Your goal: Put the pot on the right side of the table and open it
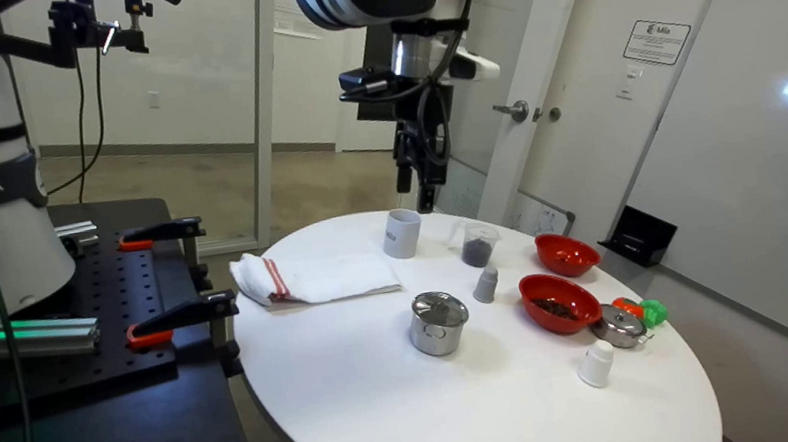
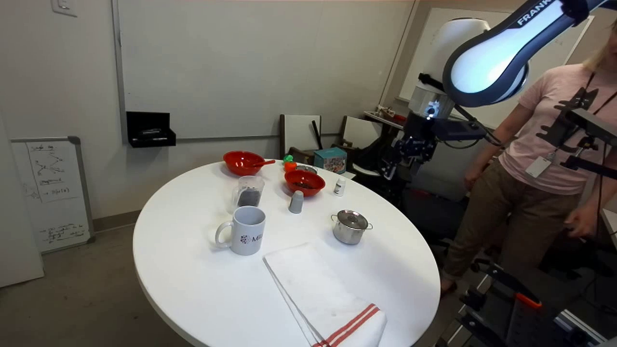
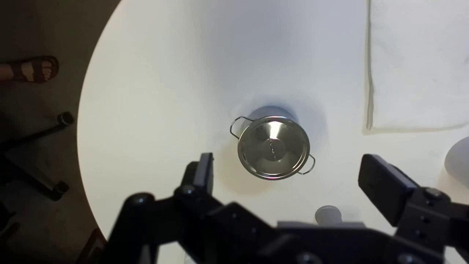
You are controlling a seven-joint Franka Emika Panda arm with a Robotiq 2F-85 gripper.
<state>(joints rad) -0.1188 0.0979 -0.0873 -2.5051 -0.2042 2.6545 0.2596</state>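
Note:
The small shiny silver pot (image 1: pixel 437 332) stands upright on the white oval table (image 1: pixel 390 414), with its metal lid on. It also shows in an exterior view (image 2: pixel 349 232) and in the wrist view (image 3: pixel 273 150), where its two wire handles and the lid's small knob are seen from above. My gripper (image 1: pixel 414 191) hangs high above the table and is empty. In the wrist view its fingers (image 3: pixel 287 165) are wide apart, with the pot below and slightly ahead of the gap, touching neither finger.
A folded towel (image 2: pixel 318 284), a white mug (image 2: pixel 248 231), a clear measuring cup (image 1: pixel 478 246) and a grey cup (image 1: pixel 486 285) are near the pot. Red bowls (image 1: pixel 560 303), a lidded silver pan (image 1: pixel 618 326) and a white bottle (image 1: pixel 597 364) stand farther off. A person (image 2: pixel 535 144) stands beside the table.

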